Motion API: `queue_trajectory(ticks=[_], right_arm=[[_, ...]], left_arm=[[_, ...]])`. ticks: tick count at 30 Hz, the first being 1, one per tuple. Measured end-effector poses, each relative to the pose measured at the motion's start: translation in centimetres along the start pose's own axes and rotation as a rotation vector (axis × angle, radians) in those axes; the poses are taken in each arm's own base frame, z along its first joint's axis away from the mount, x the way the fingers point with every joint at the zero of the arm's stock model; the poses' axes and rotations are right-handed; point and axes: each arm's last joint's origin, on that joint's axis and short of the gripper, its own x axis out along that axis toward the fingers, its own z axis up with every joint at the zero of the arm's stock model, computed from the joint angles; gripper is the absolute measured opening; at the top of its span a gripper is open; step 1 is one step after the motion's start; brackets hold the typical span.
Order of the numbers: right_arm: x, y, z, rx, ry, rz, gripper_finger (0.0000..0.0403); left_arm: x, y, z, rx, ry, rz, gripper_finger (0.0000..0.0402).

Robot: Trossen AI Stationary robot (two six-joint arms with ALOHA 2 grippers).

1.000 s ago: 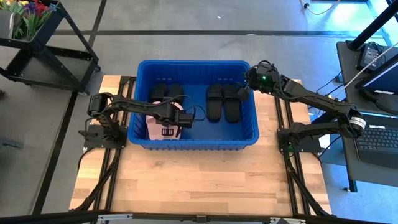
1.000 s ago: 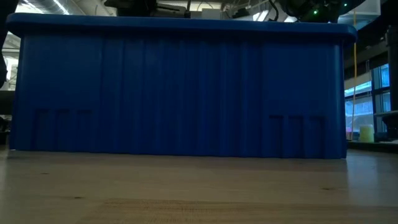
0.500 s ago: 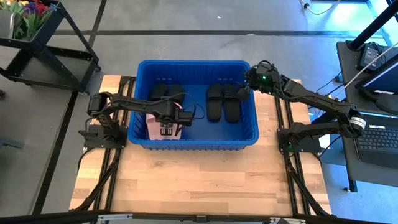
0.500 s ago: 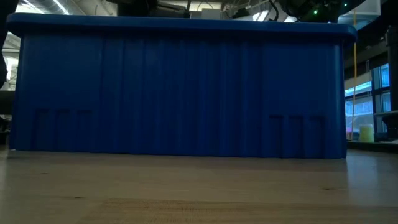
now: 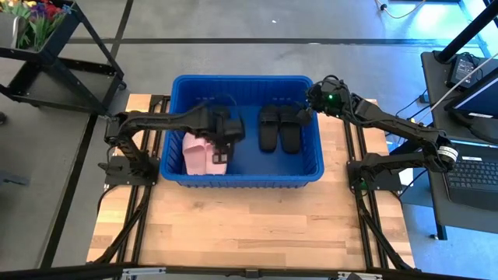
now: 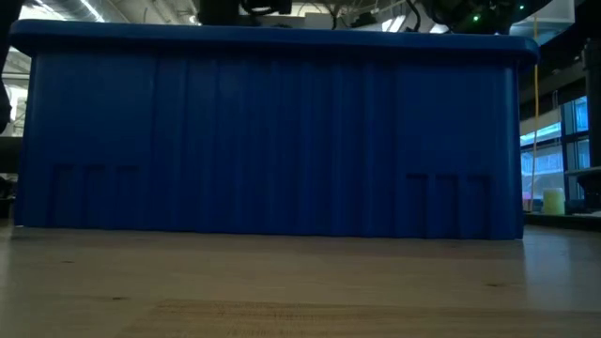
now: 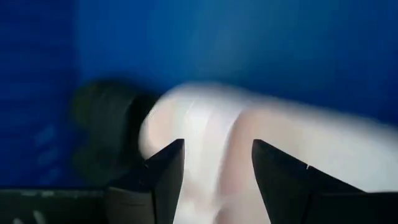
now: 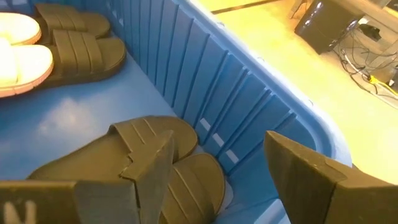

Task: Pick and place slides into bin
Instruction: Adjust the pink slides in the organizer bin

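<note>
1. The pale pink slides (image 5: 201, 155) are lying at the bin's (image 5: 241, 176) 8 o'clock; the left gripper (image 5: 221, 148) is hovering above them, fingers open and empty. It is best lifting straight up.
2. The black slides (image 5: 280, 128) are lying at 3 o'clock; the right gripper (image 5: 305, 115) is waiting there, open.

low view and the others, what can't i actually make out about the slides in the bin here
- Low view: the large blue ribbed plastic bin fills the frame; its front wall hides every slide inside.
- High view: the left gripper and its arm cover the black rubber slides at the bin's left, so a full count is not possible.
- Left wrist view: the pale pink slides are blurred; strap detail is lost.
- Right wrist view: the right gripper hides part of the nearest black slide pair.
</note>
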Motion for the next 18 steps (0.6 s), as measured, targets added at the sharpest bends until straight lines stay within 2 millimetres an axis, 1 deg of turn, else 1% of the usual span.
queue_trajectory(ticks=[3,5,7,9,12,15,18], right_arm=[[0.0,0.0,0.2,0.004,-0.022,-0.003,0.0251],[0.0,-0.1,0.3,0.007,-0.036,-0.007,0.0251],[0.0,-0.1,0.5,0.010,-0.049,-0.010,0.0251],[0.0,-0.2,0.5,0.012,-0.048,-0.013,0.0251],[0.0,-0.3,0.4,0.019,-0.047,-0.017,0.0251],[0.0,-0.4,0.4,0.029,-0.044,-0.019,0.0251],[0.1,-0.6,0.3,0.046,-0.040,-0.024,0.0251]], left_arm=[[0.0,1.6,1.4,-0.099,-0.176,-0.203,0.0183],[0.4,2.7,1.9,-0.130,-0.241,-0.308,0.0183],[0.9,3.5,2.2,-0.119,-0.275,-0.327,0.0183],[1.7,4.1,2.8,-0.123,-0.297,-0.293,0.0183],[2.4,4.6,3.3,-0.117,-0.319,-0.281,0.0183],[2.9,4.4,3.3,-0.090,-0.306,-0.334,0.0183],[3.1,4.3,2.7,-0.084,-0.249,-0.385,0.0183]])
